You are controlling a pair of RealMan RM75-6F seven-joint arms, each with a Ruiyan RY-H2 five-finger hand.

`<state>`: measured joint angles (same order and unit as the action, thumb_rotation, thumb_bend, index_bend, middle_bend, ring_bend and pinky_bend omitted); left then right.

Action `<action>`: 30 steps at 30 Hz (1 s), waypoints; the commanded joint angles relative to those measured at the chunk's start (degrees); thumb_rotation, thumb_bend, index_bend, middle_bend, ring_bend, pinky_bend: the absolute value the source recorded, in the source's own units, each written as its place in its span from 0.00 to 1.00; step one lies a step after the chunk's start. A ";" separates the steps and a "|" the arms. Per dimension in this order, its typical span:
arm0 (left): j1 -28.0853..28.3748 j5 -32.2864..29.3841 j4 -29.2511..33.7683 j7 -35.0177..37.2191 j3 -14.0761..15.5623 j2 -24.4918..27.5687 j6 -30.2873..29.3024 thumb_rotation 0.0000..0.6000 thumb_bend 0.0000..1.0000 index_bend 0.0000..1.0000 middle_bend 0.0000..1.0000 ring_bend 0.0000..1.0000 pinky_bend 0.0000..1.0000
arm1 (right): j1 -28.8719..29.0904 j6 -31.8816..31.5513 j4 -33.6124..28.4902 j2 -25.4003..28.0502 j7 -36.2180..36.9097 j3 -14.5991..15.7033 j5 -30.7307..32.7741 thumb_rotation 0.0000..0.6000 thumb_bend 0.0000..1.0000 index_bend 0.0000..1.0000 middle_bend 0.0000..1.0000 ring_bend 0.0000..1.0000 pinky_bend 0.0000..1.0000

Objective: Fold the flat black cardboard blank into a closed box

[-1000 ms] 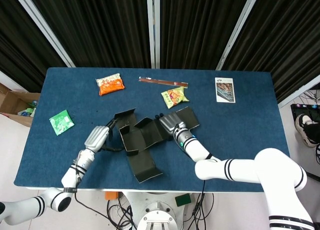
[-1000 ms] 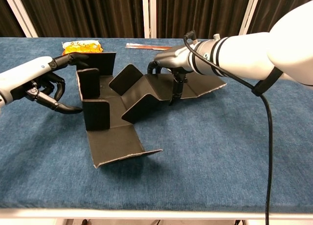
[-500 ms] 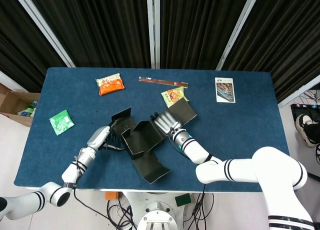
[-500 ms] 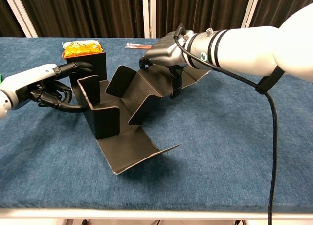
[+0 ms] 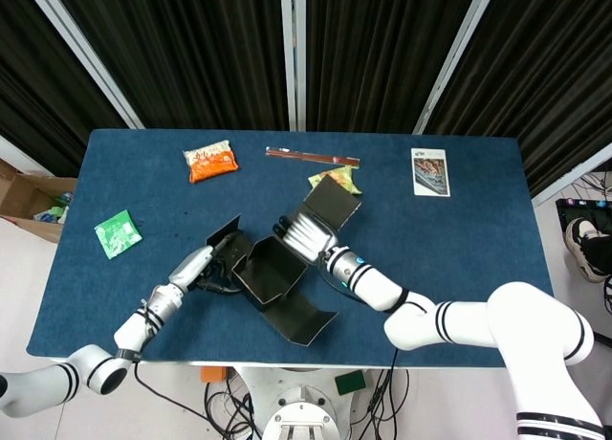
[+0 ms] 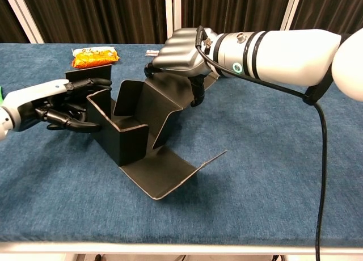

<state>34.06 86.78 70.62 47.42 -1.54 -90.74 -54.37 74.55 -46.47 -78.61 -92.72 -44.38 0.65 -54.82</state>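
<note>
Robot hands (image 6: 54, 105) (image 6: 181, 51) gripping box (image 6: 136, 136) edges

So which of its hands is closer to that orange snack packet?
The left hand: in the chest view it sits just below the orange snack packet. The right hand is off to the packet's right, on the black cardboard.

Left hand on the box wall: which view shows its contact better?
The chest view: the left hand shows side-on, fingers reaching the outer wall of the black cardboard blank. In the head view the left hand is small and seen from above, its fingertips merging with the dark blank.
</note>
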 commanded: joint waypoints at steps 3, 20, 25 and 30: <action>0.20 0.02 -0.15 0.95 0.38 -0.16 0.29 0.78 0.00 0.00 0.02 0.64 0.93 | 0.08 0.12 0.84 0.39 -0.08 -0.06 -5.85 1.00 0.27 0.36 0.39 0.73 1.00; 1.40 2.86 -1.72 11.32 2.40 -1.33 -0.23 0.79 0.00 0.01 0.02 0.64 0.93 | -0.27 -0.32 6.05 -0.84 3.44 -0.87 -20.54 1.00 0.27 0.37 0.39 0.73 1.00; 1.44 2.62 -4.09 11.24 2.54 -3.13 -0.44 0.79 0.00 0.02 0.02 0.64 0.93 | -0.95 -0.63 8.46 -1.83 6.10 -1.43 -23.08 1.00 0.27 0.37 0.38 0.73 1.00; 1.21 2.39 -6.11 12.01 2.41 -4.82 -1.35 0.79 0.00 0.03 0.03 0.64 0.93 | -1.40 -0.39 10.02 -2.37 7.63 -1.87 -25.06 1.00 0.27 0.37 0.38 0.73 1.00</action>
<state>35.35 89.20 64.72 59.24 0.89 -95.33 -55.51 73.29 -46.91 -68.82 -94.92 -37.03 -1.04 -79.55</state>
